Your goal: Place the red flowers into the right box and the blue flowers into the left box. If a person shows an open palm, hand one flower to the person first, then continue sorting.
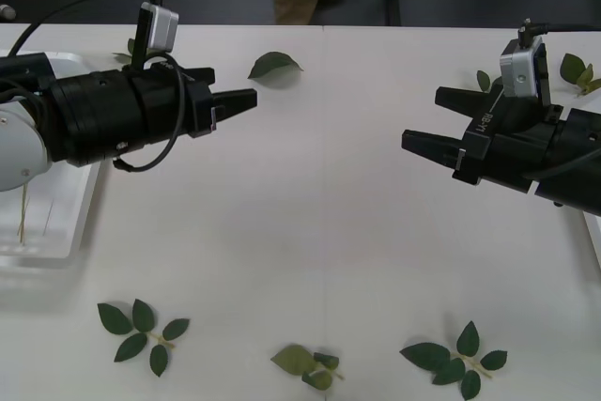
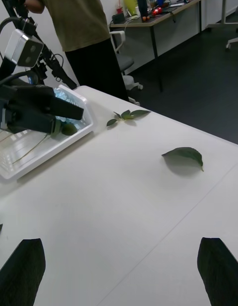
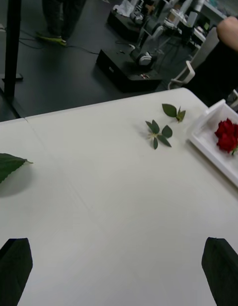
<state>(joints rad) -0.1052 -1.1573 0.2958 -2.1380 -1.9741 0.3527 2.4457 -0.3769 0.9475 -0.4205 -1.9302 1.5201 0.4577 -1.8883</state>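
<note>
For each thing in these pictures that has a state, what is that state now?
Left pincer: open, empty, above the table.
Right pincer: open, empty, above the table.
Deep red artificial roses: lying inside the right box.
White plastic right box: holds the roses.
Shallow white plastic left tray: holds a thin stem.
Loose green leaf sprigs: lying on the table.

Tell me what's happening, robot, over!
Left gripper open, empty, beside left box. Right gripper open, empty. Red flowers in right box. Loose leaf between grippers.
</note>
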